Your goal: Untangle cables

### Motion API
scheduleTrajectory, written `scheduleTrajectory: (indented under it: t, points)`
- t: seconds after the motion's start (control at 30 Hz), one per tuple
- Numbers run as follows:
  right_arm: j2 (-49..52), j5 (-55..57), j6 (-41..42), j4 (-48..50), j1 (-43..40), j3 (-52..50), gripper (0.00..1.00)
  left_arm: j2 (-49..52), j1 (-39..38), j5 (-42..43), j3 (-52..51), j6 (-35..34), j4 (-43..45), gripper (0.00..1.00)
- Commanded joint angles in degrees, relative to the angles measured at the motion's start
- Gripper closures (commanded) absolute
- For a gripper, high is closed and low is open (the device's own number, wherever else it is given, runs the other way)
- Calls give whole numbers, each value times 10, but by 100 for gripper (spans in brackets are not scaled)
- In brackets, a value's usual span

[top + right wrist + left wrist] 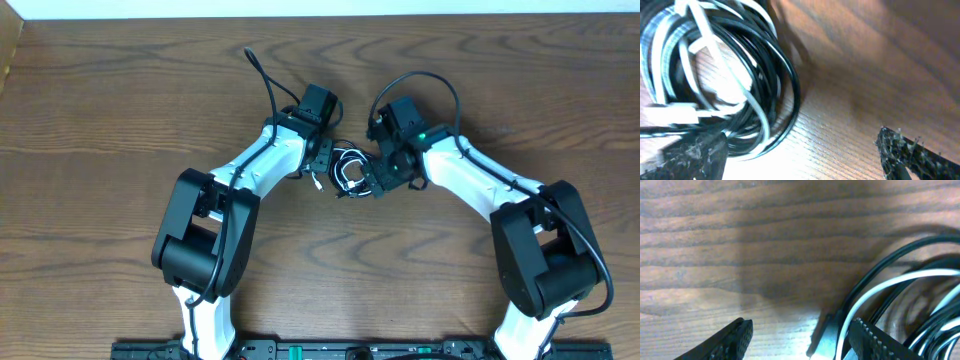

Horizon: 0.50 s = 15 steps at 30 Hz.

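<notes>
One cable bundle [349, 172], two pairs of parted jaws.

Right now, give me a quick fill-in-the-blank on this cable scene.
1. The cables lie bundled between the two arms' ____.
2. Both black and ____ strands loop through the bundle.
3. The right gripper has its jaws ____.
4. The table is brown ____.
Missing: grippers; white; open; wood.
</notes>
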Motion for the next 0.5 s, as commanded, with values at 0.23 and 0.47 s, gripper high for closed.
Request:
scheduleTrajectory:
  t: [0.23, 0.47]
  points:
    - [4, -25, -2, -49, -3, 43, 9, -61, 0, 76, 39, 6, -44, 41]
    - [4, -131, -3, -61, -36, 43, 12, -45, -7, 150, 19, -11, -52, 43]
